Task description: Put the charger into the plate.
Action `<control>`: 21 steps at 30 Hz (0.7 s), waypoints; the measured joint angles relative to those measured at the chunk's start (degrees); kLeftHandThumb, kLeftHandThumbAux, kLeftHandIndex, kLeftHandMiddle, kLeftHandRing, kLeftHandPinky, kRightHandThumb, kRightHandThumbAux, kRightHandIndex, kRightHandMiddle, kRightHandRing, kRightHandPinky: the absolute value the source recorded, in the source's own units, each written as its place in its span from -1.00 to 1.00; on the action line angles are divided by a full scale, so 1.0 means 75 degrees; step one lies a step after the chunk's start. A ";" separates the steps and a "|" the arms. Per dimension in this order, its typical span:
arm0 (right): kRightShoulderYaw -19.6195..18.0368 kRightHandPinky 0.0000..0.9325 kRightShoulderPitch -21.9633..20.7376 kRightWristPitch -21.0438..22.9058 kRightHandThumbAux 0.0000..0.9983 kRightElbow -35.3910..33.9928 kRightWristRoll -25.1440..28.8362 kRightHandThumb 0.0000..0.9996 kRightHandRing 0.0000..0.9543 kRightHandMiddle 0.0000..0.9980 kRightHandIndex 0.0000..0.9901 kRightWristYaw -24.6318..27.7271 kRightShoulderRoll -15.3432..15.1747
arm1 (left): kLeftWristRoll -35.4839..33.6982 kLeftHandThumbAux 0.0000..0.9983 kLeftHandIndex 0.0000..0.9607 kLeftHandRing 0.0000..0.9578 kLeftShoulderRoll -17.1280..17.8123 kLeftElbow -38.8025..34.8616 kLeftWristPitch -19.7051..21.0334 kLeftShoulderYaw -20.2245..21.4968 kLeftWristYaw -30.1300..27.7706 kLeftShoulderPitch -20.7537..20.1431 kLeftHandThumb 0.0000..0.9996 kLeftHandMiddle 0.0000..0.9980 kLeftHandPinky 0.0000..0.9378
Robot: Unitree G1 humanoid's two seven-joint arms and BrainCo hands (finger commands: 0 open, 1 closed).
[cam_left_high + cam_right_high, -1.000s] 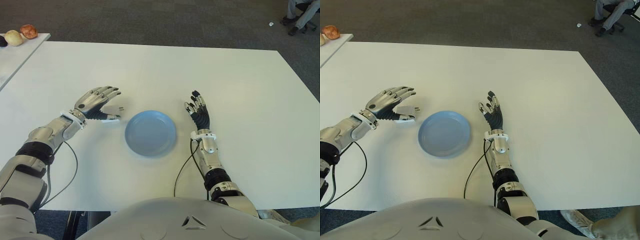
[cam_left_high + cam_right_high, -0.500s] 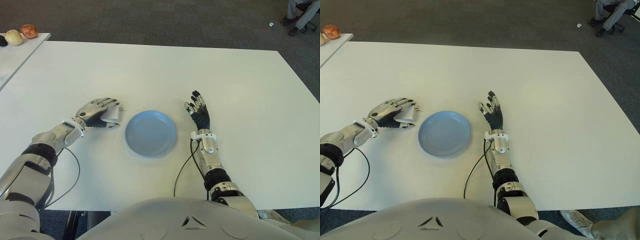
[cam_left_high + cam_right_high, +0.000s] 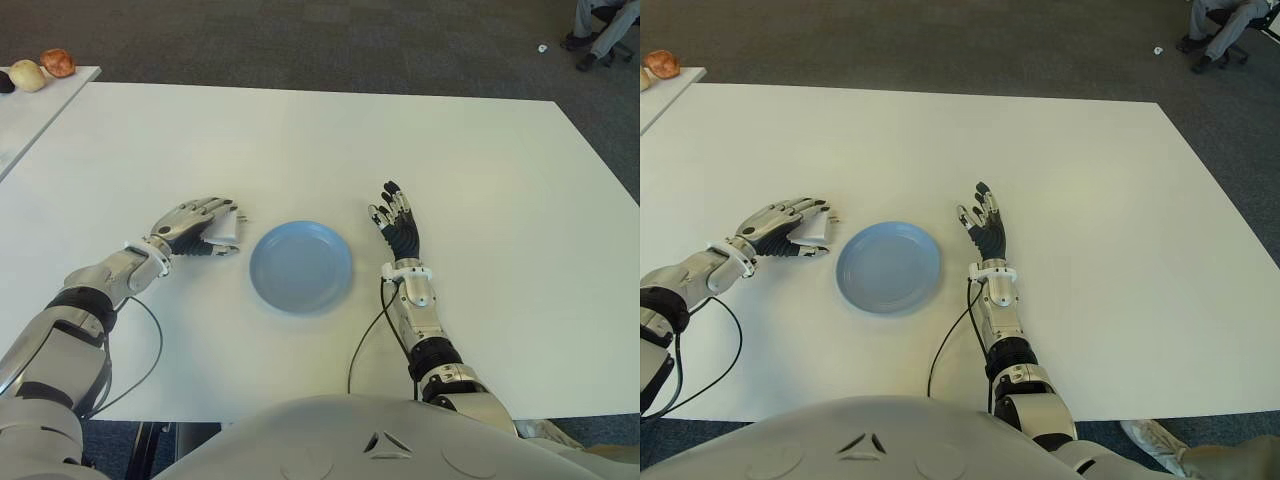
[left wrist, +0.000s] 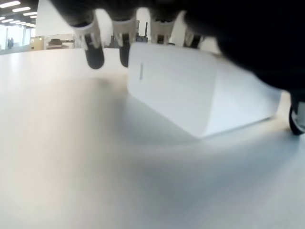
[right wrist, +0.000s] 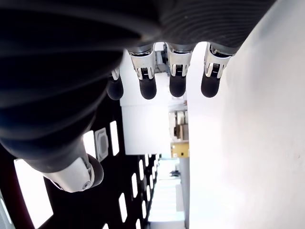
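The right robot hand shows spread and empty just right of the blue plate, while the left robot hand cups over the white charger, fingers arched around it to grip, charger apparently on the desk left of the plate.
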 measured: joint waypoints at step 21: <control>-0.0043 -0.92 -0.0001 0.0218 0.29 -0.0077 0.0119 -0.85 -0.95 -0.91 -0.97 0.0163 -0.0001 | 0.0017 -0.26 -1.00 -1.00 0.0081 -0.0167 -0.0002 -0.0294 0.0133 0.0063 -0.61 -1.00 -0.89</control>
